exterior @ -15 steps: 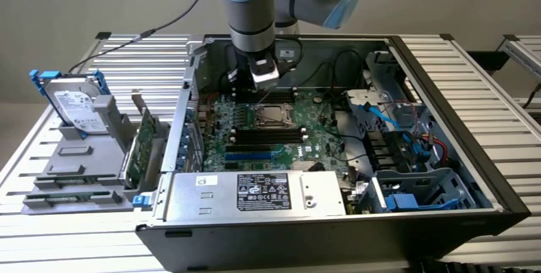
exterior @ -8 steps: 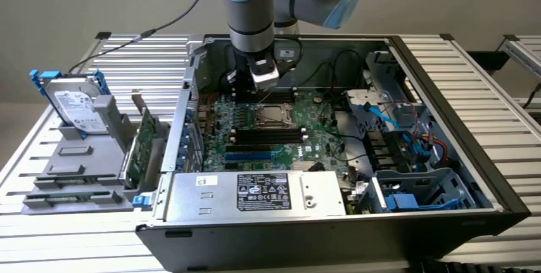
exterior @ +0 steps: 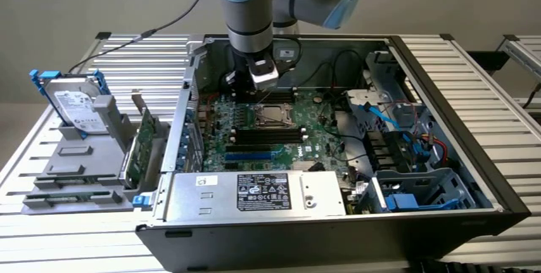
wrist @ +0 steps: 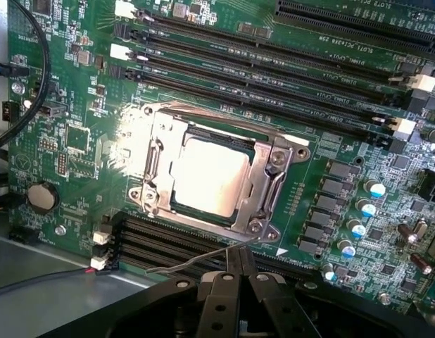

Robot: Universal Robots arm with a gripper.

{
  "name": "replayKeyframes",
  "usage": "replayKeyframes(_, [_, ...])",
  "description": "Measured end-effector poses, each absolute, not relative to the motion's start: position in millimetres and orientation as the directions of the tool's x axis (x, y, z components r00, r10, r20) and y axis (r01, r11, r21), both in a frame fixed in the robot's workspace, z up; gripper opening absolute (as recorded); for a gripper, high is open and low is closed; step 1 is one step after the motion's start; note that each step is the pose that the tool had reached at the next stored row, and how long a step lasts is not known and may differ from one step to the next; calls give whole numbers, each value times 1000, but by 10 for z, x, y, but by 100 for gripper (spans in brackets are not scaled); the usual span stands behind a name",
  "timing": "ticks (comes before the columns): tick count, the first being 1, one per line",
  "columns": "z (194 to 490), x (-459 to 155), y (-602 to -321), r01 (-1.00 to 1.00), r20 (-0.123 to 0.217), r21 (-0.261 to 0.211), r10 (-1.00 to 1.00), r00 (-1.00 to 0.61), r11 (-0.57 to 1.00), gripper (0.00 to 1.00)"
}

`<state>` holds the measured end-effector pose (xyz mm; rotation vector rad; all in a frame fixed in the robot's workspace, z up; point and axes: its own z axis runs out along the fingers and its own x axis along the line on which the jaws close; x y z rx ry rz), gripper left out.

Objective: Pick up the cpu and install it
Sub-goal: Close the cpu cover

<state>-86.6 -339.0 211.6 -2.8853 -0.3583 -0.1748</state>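
Exterior view: I see soft, even room light, with no hard shadows on the pale slatted metal table (exterior: 490, 95). Inside the open black computer case (exterior: 338, 247) it is dimmer, darkest along the far wall.

Wrist view: the cast is cooler. A white glare patch burns out one side of the silver metal socket frame (wrist: 153, 151). The small square cpu with the silver-grey metal top (wrist: 207, 176) gives back a bright, nearly white sheen.

cpu (wrist: 208, 174) | silver-grey square | flat, seated in motherboard socket
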Motion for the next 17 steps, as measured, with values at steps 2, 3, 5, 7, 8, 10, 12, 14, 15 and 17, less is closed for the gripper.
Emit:
replayKeyframes(2, [2117, -877, -3390, 255, 145, -209, 228, 963, -944, 11])
replayKeyframes(3, [2117, -879, -3390, 256, 145, -209, 229, 963, -944, 11])
replayKeyframes(5, [2118, -880, -3391, 259, 144, -208, 232, 962, -943, 11])
replayKeyframes(7, [2117, -880, -3391, 262, 144, -207, 236, 961, -942, 11])
replayKeyframes(8, [2117, -880, -3391, 265, 144, -207, 238, 960, -942, 11])
replayKeyframes(10, [2117, -879, -3391, 271, 144, -207, 245, 959, -940, 11])
replayKeyframes(12, [2115, -877, -3391, 278, 144, -207, 252, 957, -938, 11])
replayKeyframes(14, [2113, -872, -3390, 285, 144, -207, 259, 955, -936, 11])
replayKeyframes(15, [2112, -870, -3390, 288, 145, -207, 262, 954, -935, 11])
replayKeyframes(17, [2110, -862, -3391, 292, 145, -207, 266, 953, -934, 11])
